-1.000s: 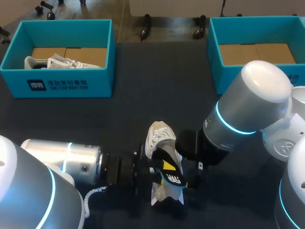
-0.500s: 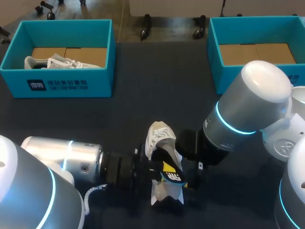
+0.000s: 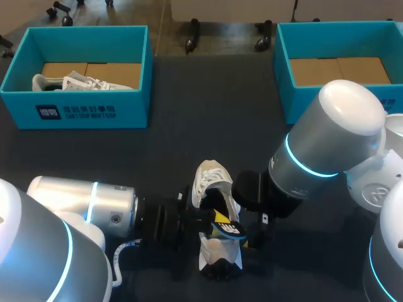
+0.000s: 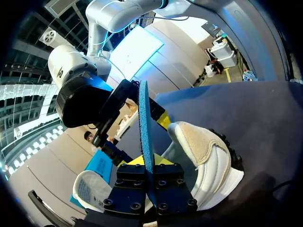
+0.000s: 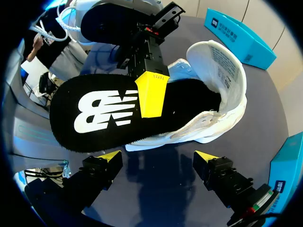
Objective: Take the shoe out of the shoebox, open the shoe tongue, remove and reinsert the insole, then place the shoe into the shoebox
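The shoe [image 3: 211,179] lies on the worktop [image 3: 208,107] right between the two arms, with its tongue [image 5: 222,61] flipped up and back. The left claw [image 4: 147,164] is pinched tight on the insole [image 5: 102,118], gripping it roughly halfway along. The shoe is just ahead of that claw and a bit to one side.

What matters here is that the insole's long axis lines up with the shoe's. The front end is tucked in under the tongue and the logo end pokes out toward the right claw [image 5: 158,158]. That one hangs just beside it, fingers spread wide and holding nothing.

I can't quite tell how deep the front end sits. Either way, I'd say the next slide has to run along that line, and the left claw is the one to do it.
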`<state>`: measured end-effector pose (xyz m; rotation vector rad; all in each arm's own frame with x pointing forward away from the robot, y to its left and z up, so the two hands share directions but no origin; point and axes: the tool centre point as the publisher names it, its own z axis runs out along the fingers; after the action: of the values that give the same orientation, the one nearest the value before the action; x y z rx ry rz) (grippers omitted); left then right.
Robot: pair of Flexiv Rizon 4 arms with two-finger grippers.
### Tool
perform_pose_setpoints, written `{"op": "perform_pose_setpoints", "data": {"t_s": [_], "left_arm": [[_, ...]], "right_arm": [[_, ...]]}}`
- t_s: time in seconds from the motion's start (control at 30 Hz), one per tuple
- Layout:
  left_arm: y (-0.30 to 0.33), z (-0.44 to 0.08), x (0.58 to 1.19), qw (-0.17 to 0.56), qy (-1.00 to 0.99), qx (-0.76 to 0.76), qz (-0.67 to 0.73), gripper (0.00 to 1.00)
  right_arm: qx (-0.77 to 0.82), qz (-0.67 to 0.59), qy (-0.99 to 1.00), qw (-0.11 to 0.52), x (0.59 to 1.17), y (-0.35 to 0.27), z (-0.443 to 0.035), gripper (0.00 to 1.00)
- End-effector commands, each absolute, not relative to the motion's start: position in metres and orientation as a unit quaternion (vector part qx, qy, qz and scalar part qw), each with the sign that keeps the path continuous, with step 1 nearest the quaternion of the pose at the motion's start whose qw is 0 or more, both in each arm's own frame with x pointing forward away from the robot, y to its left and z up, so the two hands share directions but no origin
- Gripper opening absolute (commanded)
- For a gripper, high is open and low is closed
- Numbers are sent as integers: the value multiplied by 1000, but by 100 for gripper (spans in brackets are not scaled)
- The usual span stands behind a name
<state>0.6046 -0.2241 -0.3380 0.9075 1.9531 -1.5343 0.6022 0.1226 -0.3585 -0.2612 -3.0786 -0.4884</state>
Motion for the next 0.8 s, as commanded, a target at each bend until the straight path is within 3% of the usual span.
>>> {"op": "perform_pose_setpoints", "data": {"t_s": [0.03, 0.4, 0.47, 0.57, 0.6, 0.8], "left_arm": [[-224, -337, 606, 244, 708, 333, -572, 0], [-224, -329, 595, 237, 695, 347, -583, 0], [-223, -330, 594, 237, 696, 349, -581, 6], [-222, -332, 593, 241, 695, 356, -576, 5], [-222, -332, 593, 247, 693, 361, -572, 0], [-222, -335, 591, 275, 686, 384, -553, 0]], "right_arm": [[-83, -158, -984, 5, 601, 122, -360, 100], [-83, -158, -984, 5, 601, 122, -360, 100], [-83, -158, -984, 5, 601, 122, -360, 100], [-83, -158, -984, 5, 601, 122, -360, 100], [-83, -158, -984, 5, 601, 122, -360, 100], [-83, -158, -984, 5, 601, 122, -360, 100]]}}
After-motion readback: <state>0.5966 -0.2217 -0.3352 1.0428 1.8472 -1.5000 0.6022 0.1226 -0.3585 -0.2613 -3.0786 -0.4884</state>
